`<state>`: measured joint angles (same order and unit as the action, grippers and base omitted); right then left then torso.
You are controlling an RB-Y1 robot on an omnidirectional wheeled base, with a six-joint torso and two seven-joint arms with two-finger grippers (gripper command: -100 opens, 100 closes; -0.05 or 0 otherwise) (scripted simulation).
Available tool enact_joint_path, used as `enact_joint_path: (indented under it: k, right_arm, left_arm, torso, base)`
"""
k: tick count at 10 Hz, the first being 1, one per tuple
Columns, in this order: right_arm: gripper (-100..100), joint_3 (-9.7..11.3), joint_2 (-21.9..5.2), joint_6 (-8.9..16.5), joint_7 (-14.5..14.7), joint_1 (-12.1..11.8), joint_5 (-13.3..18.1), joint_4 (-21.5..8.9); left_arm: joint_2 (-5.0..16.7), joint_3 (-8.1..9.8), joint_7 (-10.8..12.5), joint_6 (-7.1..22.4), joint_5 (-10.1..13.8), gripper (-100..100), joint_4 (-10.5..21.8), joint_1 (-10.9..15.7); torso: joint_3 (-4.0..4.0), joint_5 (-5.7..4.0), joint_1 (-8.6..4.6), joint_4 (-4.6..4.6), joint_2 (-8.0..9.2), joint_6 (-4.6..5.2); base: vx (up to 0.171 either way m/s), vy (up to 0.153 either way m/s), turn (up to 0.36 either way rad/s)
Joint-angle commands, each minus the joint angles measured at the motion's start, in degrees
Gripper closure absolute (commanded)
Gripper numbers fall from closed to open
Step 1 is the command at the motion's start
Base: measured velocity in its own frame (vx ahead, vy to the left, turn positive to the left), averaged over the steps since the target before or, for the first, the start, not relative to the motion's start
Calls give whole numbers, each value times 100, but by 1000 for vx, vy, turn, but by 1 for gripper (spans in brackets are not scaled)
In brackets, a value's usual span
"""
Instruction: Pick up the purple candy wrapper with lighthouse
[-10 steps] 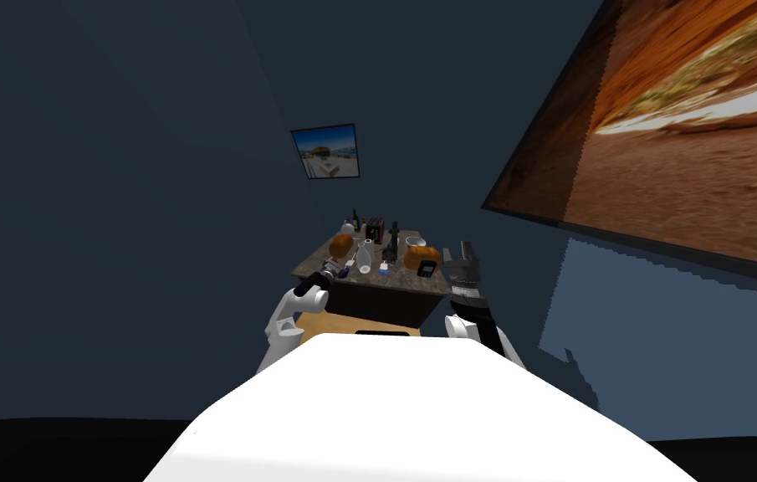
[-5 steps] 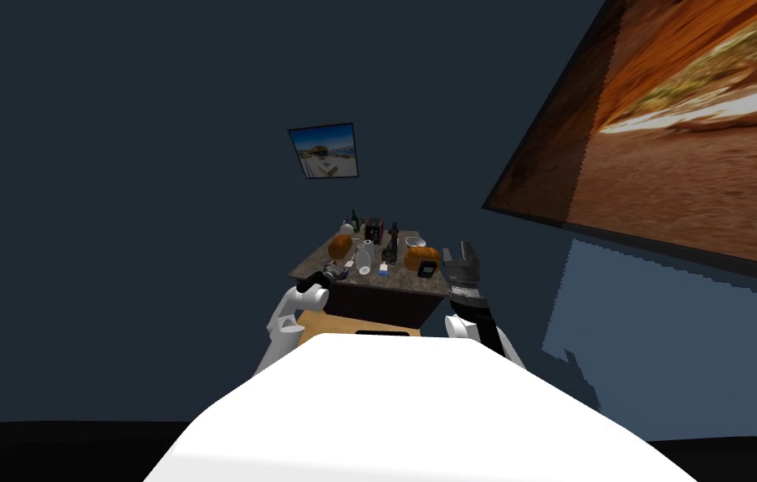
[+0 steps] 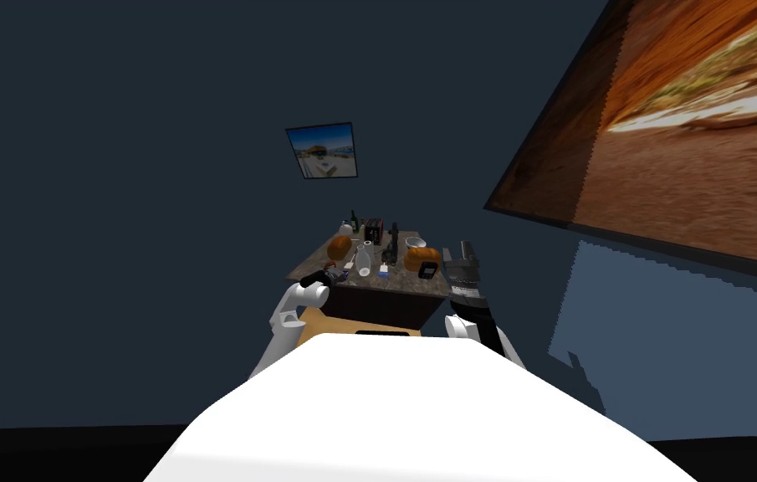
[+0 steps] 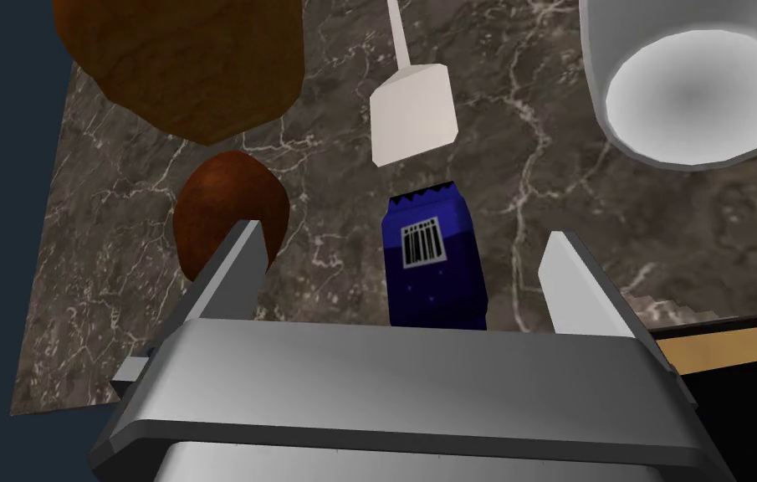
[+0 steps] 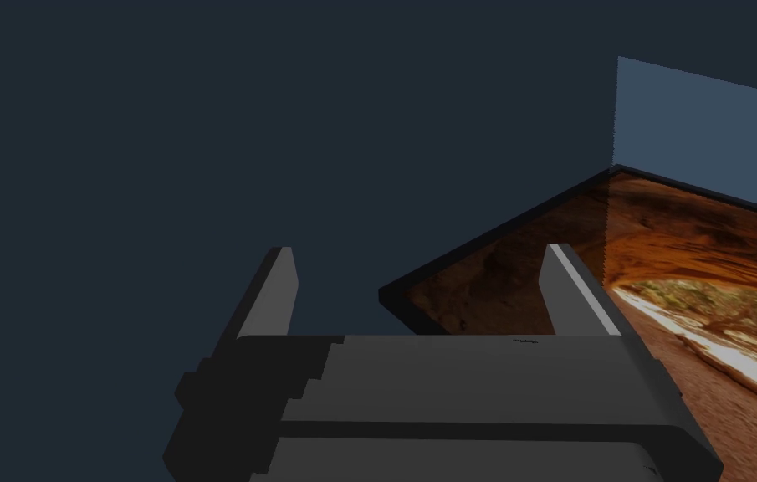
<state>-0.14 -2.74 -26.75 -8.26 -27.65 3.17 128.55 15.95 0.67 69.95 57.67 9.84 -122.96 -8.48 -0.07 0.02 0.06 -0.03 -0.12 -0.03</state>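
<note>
A dark blue-purple candy wrapper (image 4: 435, 259) with a white barcode patch lies flat on the dark marble table top (image 4: 535, 192). My left gripper (image 4: 403, 238) hangs over it, open, with one finger on each side and neither touching it. The wrapper's near end is hidden behind the gripper's body. In the head view the left gripper (image 3: 330, 272) is at the table's near left corner. My right gripper (image 3: 462, 251) is raised beside the table's right edge, open and empty (image 5: 418, 255).
By the left finger sits a small brown round thing (image 4: 230, 209), with a larger brown lump (image 4: 176, 58) beyond it. A white spatula-like piece (image 4: 412, 113) lies past the wrapper's far end. A white vase (image 4: 694, 92) stands beyond the right finger. Bottles (image 3: 355, 222) crowd the table's back.
My left hand has shifted a little left and lower over the table's near left corner. The right arm has not moved.
</note>
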Motion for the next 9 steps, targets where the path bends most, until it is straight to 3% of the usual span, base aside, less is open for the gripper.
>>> enact_joint_path:
  k: [1, 5, 9]
  right_arm:
    - [0, 0, 0, 0, 0, 0, 0, 0]
    - [0, 0, 0, 0, 0, 0, 0, 0]
    - [0, 0, 0, 0, 0, 0, 0, 0]
  left_arm:
    - [-10, -33, 94, 240, -4, -100, -8, -21]
    - [111, -60, 517, 940, 197, -100, 174, 144]
    - [179, -75, 750, 1451, 308, -100, 274, 231]
  torso:
    - [0, 0, 0, 0, 0, 0]
    - [2, 0, 0, 1, 4, -1]
    - [1, 0, 0, 0, 2, -1]
  base:
    - [27, 14, -15]
    - [26, 16, -22]
    - [26, 18, -16]
